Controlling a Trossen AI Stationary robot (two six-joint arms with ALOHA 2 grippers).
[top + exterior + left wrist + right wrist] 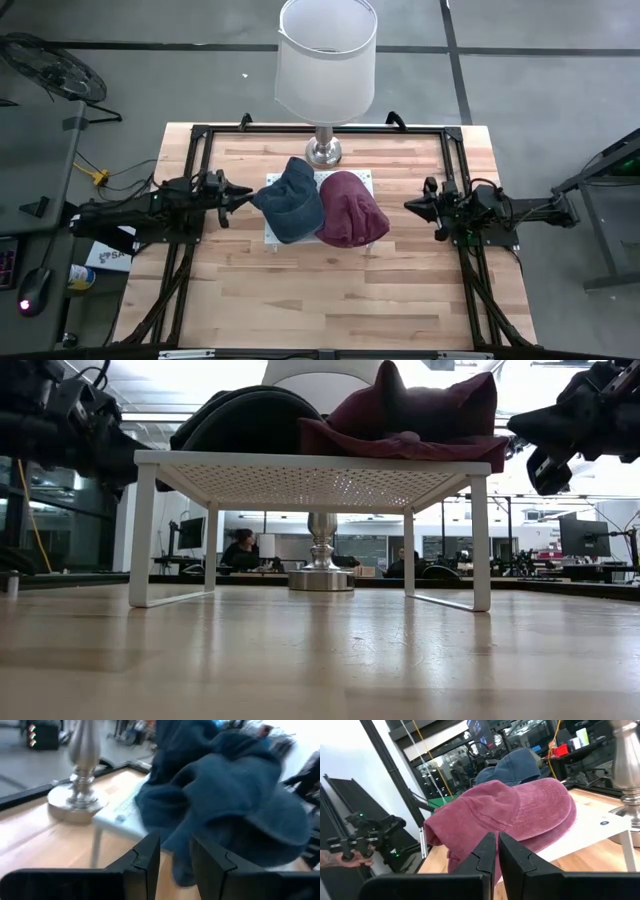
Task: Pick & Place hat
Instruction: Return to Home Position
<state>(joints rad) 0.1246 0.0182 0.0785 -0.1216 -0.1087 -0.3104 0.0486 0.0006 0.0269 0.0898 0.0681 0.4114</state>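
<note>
A blue hat (pixel 292 200) and a maroon hat (pixel 350 208) lie side by side on a white perforated rack (pixel 310 465) at the table's middle, blue on the left. My left gripper (pixel 248 195) is level at the blue hat's left edge, a little open. In the left wrist view a drooping fold of the blue hat (pixel 181 865) shows in the gap between its fingers (pixel 175 862). My right gripper (pixel 410 205) is shut and empty, level, a short way right of the maroon hat (pixel 520 815). My left gripper comes at the blue hat level from the table's left. Its fingers (pixel 150 855) stand on either side of the hat's hanging left edge (pixel 181 865). I cannot tell whether they touch the cloth. The hat rests on the rack.
A lamp with a white shade (pixel 325 60) stands on its metal base (pixel 323 152) just behind the rack. Black rails (pixel 195 160) frame the table's left, right and far sides. Bare wood (pixel 320 300) lies toward the near edge.
</note>
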